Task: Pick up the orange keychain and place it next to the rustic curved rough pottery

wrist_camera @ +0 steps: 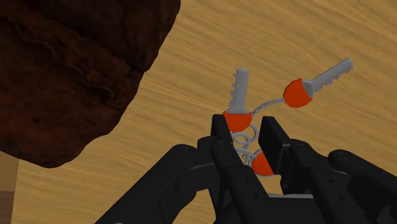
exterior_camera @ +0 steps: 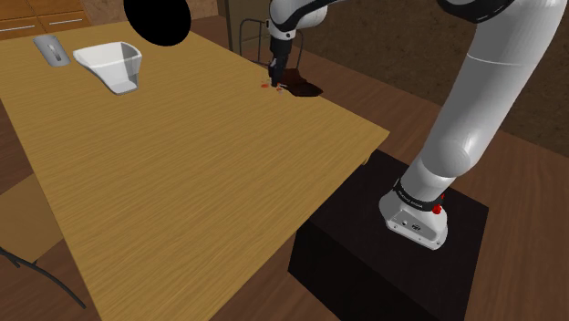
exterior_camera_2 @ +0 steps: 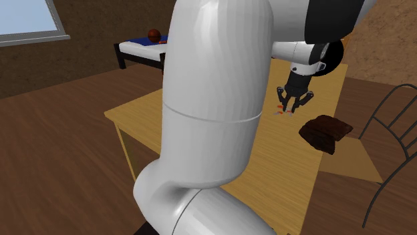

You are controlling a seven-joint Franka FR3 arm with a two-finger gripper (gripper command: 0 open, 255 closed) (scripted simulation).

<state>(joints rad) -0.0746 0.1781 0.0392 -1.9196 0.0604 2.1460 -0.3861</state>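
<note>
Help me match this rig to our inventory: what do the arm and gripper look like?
The arm is glossy white, built of rounded tubular segments with dark joints; a black ring and a small red knob sit near its base. The gripper is all black, with two angular, linked fingers.
</note>
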